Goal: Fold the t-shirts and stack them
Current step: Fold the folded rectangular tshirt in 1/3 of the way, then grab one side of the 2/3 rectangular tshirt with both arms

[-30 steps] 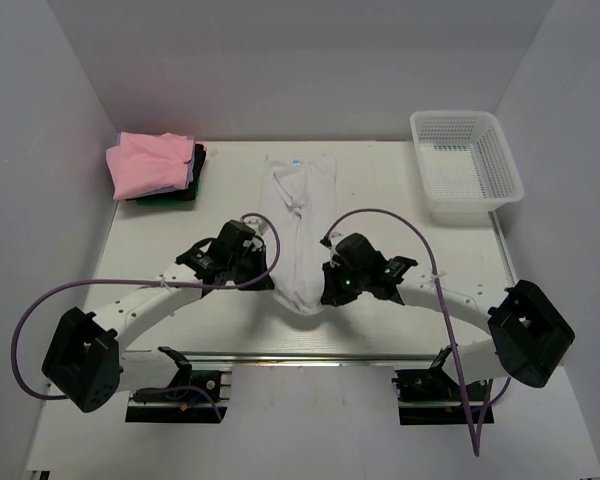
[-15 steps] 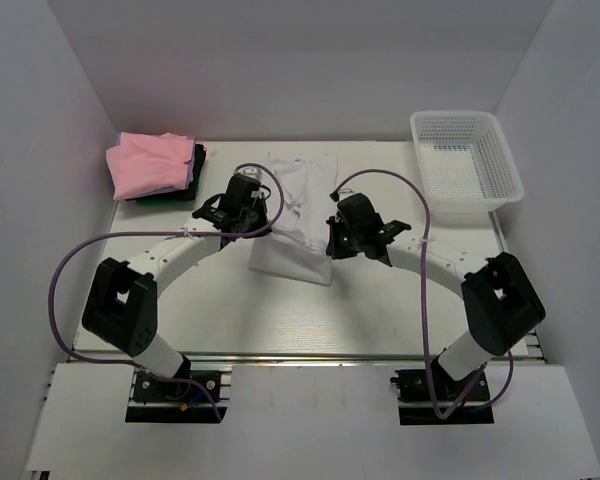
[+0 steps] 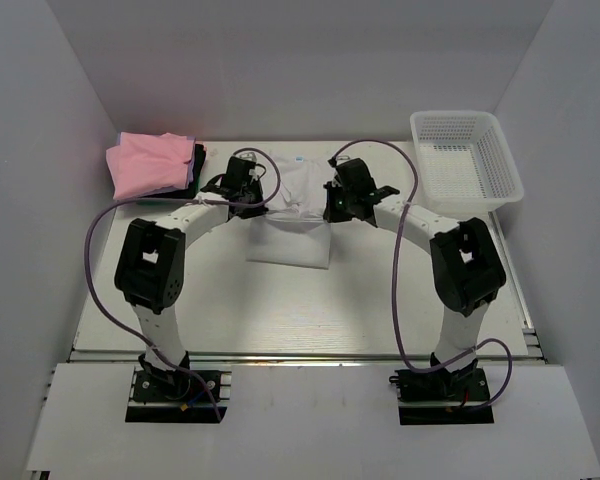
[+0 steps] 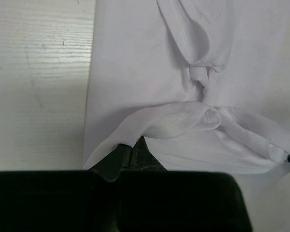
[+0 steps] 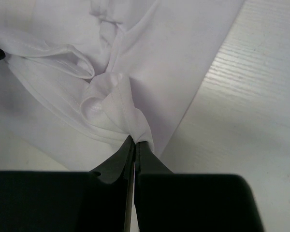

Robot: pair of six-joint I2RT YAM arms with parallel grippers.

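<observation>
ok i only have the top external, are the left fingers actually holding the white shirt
observer: yes, the left wrist view shows the left fingers shut on a rolled edge of the white t-shirt.
operator: and the right
observer: the right wrist view shows the right fingers pinched shut on a bunched bit of hem.
operator: edge flat between them
observer: no, the left wrist view shows it rolled and bunched near the middle.

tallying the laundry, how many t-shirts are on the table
At least 4 that can be told apart: the white t-shirt in the middle, partly folded; the pink t-shirt folded at the far left corner; a lavender t-shirt and a dark t-shirt under it. More may be hidden in that stack.
</observation>
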